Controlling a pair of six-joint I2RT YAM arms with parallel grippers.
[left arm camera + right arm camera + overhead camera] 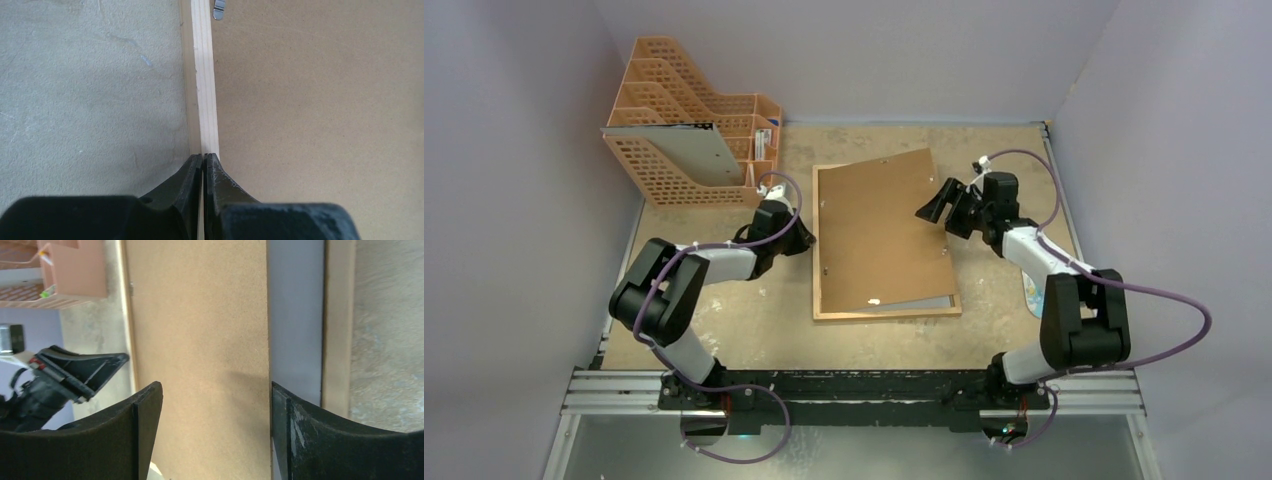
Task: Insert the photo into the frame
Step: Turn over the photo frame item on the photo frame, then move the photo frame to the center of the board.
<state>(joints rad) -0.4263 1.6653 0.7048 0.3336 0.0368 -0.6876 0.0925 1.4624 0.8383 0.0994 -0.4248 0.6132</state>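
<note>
Two black-and-white robot arms are standing side by side at the near edge. The left arm [714,262] is folding at its elbow out to the left and pointing its wrist rightward, low down. The left gripper [805,238] is holding its fingers nearly closed, tips at the wooden frame's edge. The right arm [1046,256] is bending at its elbow on the right and angling far and left. The right gripper [951,207] is hovering with its fingers spread wide apart, gripping nothing.

Nothing here can be read: no words, numbers or logos show on the light-wood frame [205,75], the brown backing panel [879,235] or the orange file rack [649,172]; its tucked-in papers [765,134] are too small.
</note>
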